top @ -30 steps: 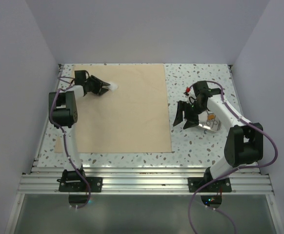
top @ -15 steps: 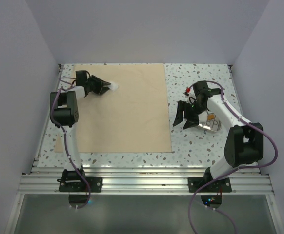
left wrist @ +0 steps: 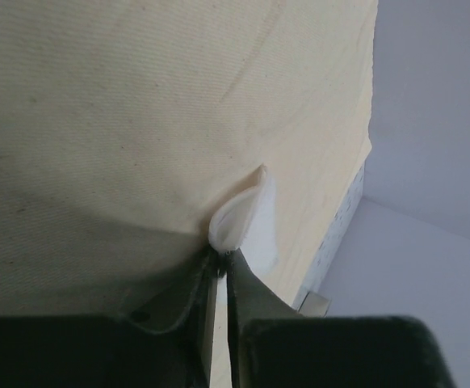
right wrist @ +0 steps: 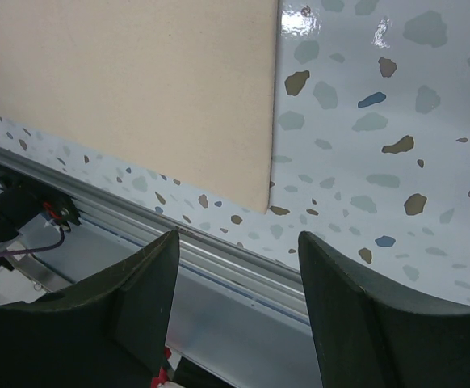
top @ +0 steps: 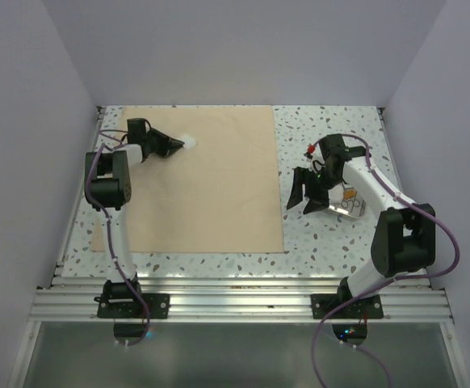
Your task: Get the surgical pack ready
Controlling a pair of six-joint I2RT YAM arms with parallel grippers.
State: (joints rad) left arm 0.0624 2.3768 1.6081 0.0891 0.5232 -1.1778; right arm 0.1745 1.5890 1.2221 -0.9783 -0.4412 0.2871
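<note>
The tan sheet (top: 211, 194) is laid flat on the left and middle of the speckled tabletop (top: 324, 121), its far edge close to the back wall. The left end effector (top: 178, 145) is held low over the far left part of that sheet, and its jaws are drawn narrow, with a small piece of white gauze (top: 189, 141) pinched at their tips. In the left wrist view the gauze (left wrist: 241, 220) is seen folded and standing up from the sheet (left wrist: 138, 105), gripped at its lower edge by the left end effector (left wrist: 221, 263). The right end effector (top: 304, 196) is held above bare tabletop just right of the sheet, with its jaws spread wide and nothing between them. The steel tray (top: 354, 208) is found just beside it on the right; its contents are too small to be told. In the right wrist view the sheet's near right corner (right wrist: 138, 81), the tabletop (right wrist: 364, 121) and the aluminium rail (right wrist: 219, 259) are seen beyond the open right end effector (right wrist: 237, 242).
</note>
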